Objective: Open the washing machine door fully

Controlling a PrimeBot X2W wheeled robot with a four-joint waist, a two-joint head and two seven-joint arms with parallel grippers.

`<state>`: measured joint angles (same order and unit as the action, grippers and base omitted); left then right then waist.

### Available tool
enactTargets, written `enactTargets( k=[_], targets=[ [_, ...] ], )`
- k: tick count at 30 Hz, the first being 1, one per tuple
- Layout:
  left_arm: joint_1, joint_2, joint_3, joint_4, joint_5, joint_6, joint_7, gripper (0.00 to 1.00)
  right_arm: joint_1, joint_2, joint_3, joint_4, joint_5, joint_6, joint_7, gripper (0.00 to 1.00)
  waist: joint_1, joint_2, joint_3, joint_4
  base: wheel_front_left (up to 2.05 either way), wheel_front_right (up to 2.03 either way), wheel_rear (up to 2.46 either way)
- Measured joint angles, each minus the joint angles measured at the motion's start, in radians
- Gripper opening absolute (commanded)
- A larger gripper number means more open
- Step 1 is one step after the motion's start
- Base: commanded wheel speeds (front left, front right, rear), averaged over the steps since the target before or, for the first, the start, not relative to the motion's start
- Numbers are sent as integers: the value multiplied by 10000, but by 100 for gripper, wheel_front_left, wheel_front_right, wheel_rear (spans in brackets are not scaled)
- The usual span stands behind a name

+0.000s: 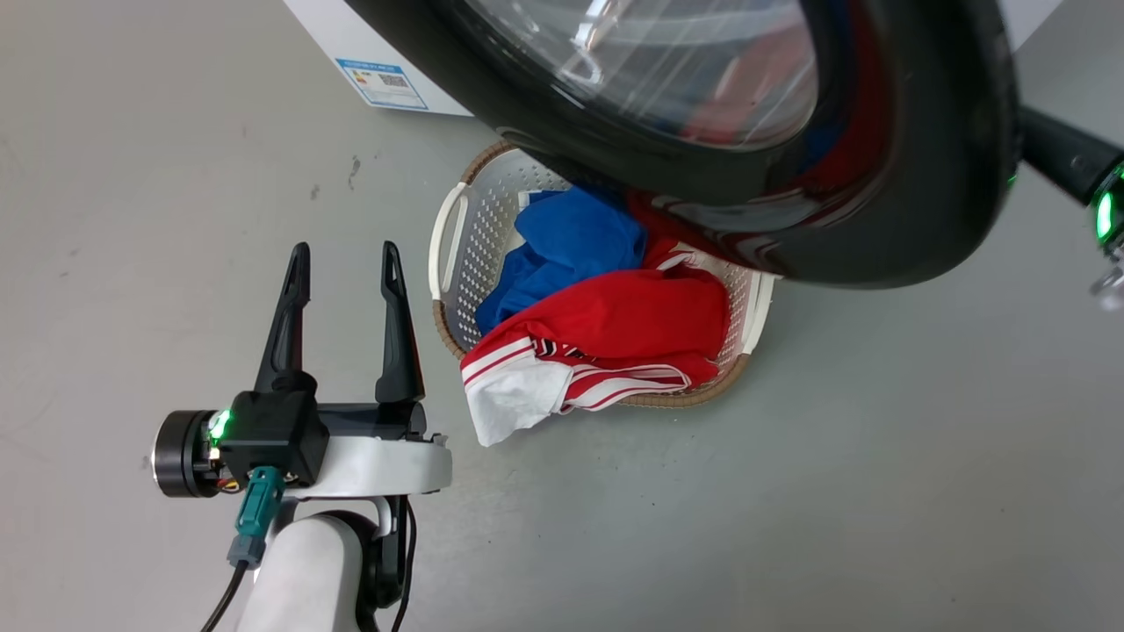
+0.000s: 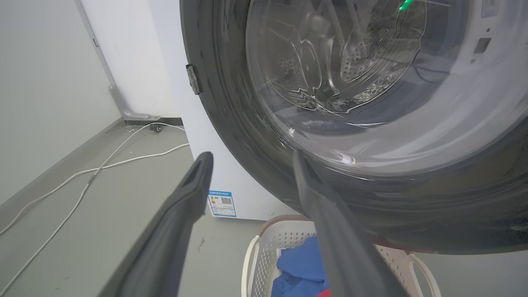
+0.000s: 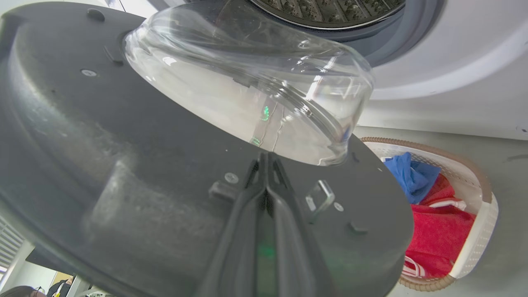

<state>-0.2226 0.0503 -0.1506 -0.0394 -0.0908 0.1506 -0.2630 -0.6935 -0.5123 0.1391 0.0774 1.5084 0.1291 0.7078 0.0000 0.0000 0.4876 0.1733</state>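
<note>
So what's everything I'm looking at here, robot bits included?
door: one, black, clear centre, open over basket
machine: one, white, behind door
drum: one, steel, inside machine
basket: one, white, on floor
cloth: one, blue, in basket
garment: one, red-white, over basket rim
label: one, blue-edged, on machine
cables: two, white, on floor
left gripper: one, black, open, beside basket
right gripper: one, black, shut, at door's inside

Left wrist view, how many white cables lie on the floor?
2. The first cable runs from the wall's foot toward lower left; the second cable starts beside the washing machine and crosses it.
</note>
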Motion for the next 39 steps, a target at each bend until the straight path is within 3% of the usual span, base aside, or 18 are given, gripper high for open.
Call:
enactTargets(
  k=[26, 39],
  targets=[
    [713, -2, 165, 314, 384, -305, 0, 100, 3008, 1218, 1350, -2000, 504, -2, -295, 0, 0, 0, -1515, -132, 0, 0, 0],
    [1043, -2, 150, 439, 439, -362, 0, 100, 3634, 1795, 2255, -1896, 500, 0, -199, 0, -1, 0, -2111, -52, 0, 0, 0]
  ],
)
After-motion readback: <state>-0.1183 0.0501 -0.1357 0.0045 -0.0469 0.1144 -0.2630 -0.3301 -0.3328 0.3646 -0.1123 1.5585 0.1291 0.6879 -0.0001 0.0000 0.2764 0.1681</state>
